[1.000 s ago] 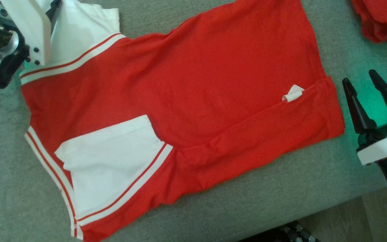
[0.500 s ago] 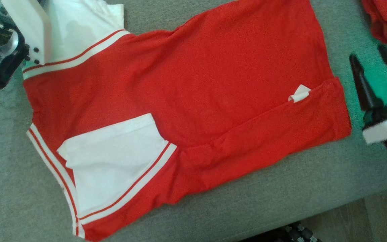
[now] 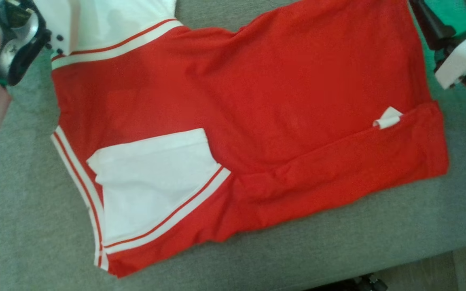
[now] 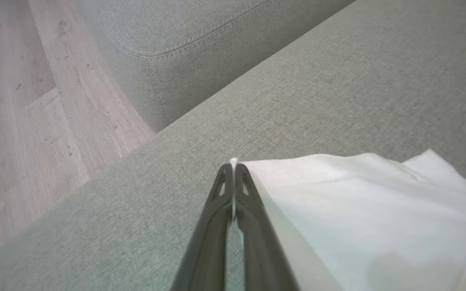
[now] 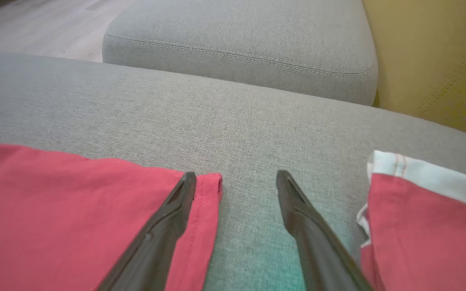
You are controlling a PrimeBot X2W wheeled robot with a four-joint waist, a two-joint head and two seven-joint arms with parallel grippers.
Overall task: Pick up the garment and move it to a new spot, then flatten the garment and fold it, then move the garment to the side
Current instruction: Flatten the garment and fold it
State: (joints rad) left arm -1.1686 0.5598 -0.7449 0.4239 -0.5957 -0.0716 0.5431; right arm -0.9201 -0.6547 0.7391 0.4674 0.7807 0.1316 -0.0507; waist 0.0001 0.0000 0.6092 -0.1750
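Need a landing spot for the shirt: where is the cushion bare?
Bare: the grey cushion left of the garment, the strip along its near edge, and the stretch beyond its red hem. Crowded: the narrow gap beside the other red garment, where the right gripper spreads its fingers.

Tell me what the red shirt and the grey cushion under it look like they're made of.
Shirt: probably a soft cotton-type cloth with a matte finish. It lies limp, creases softly and has stitched hems. The exact fibre can't be told.
Cushion: coarse woven upholstery fabric, matte flecked grey, with a visible weave and stitched seams.
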